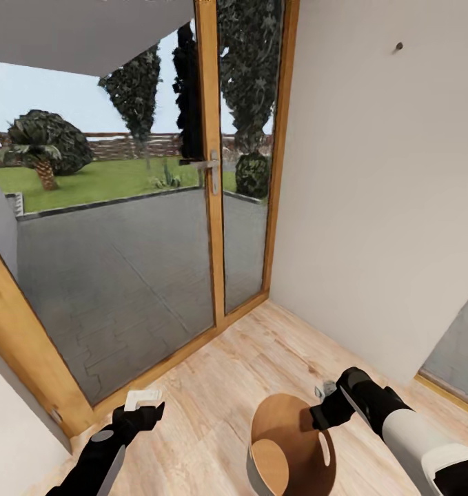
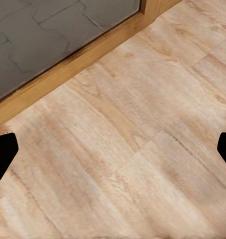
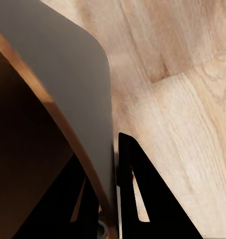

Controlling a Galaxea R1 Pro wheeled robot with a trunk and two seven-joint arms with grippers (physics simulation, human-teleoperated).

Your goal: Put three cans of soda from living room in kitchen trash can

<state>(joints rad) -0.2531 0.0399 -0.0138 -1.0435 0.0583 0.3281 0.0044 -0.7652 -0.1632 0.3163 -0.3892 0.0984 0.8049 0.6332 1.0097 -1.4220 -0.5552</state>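
Head view: right gripper [image 1: 323,406] clamped on trash can [image 1: 289,441] rim, left gripper [image 1: 145,405] spread wide

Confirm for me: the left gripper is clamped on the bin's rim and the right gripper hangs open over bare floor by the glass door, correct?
You have the sides swapped. In the right wrist view the right gripper is shut on the rim of the trash can; the head view shows it carried. The left gripper hangs open over the wood floor beside the glass door.

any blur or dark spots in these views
Head view: sharp and evenly lit, no glare on the glass door. Right wrist view: the trash can rim is soft, its inside dark. Left wrist view: floor slightly soft, fingers plain black.
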